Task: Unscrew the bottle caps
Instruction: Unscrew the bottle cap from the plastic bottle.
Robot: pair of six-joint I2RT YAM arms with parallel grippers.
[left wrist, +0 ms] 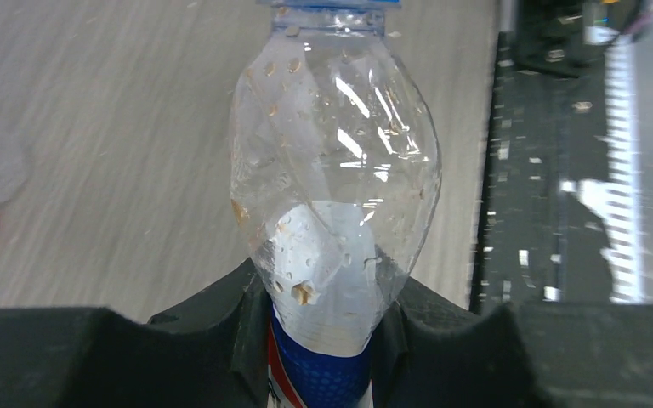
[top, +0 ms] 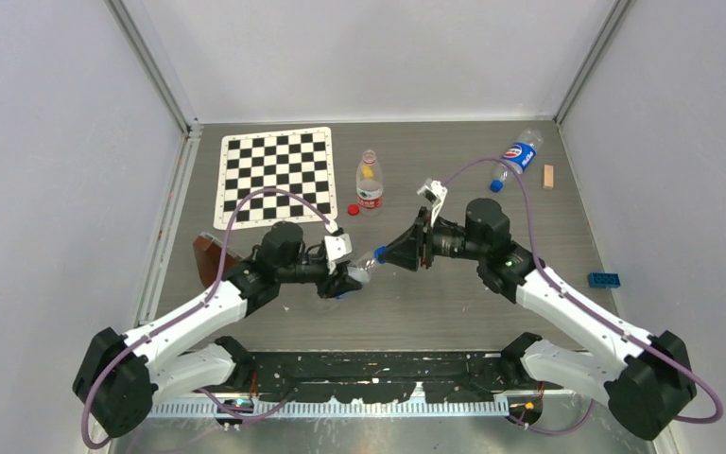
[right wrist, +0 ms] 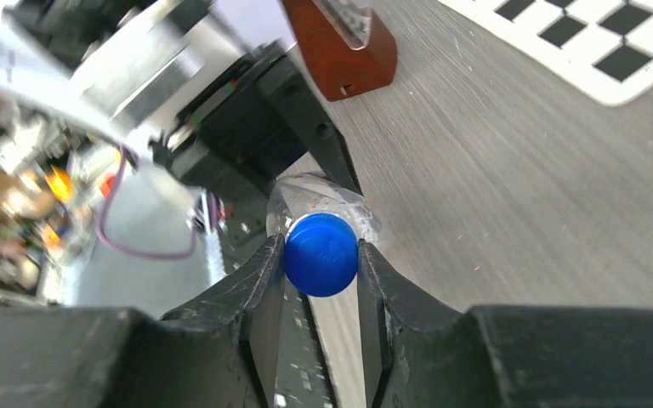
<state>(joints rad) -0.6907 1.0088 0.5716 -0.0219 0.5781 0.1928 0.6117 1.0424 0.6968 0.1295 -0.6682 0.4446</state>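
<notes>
My left gripper [left wrist: 323,340] is shut on a clear blue-labelled bottle [left wrist: 332,170], held lying above the table at the middle [top: 364,267]. Its blue cap [right wrist: 320,253] sits on the neck, and my right gripper [right wrist: 320,255] is shut on it, one finger pressing each side. A red-labelled bottle [top: 370,182] stands farther back with a loose red cap [top: 353,210] on the table beside it. Another blue-labelled bottle [top: 520,154] lies at the back right, its blue cap [top: 496,185] pointing towards me.
A checkerboard mat [top: 274,175] lies at the back left and a brown block [top: 206,253] near the left arm. A small wooden piece [top: 548,176] lies at the far right and a blue brick [top: 604,279] by the right wall.
</notes>
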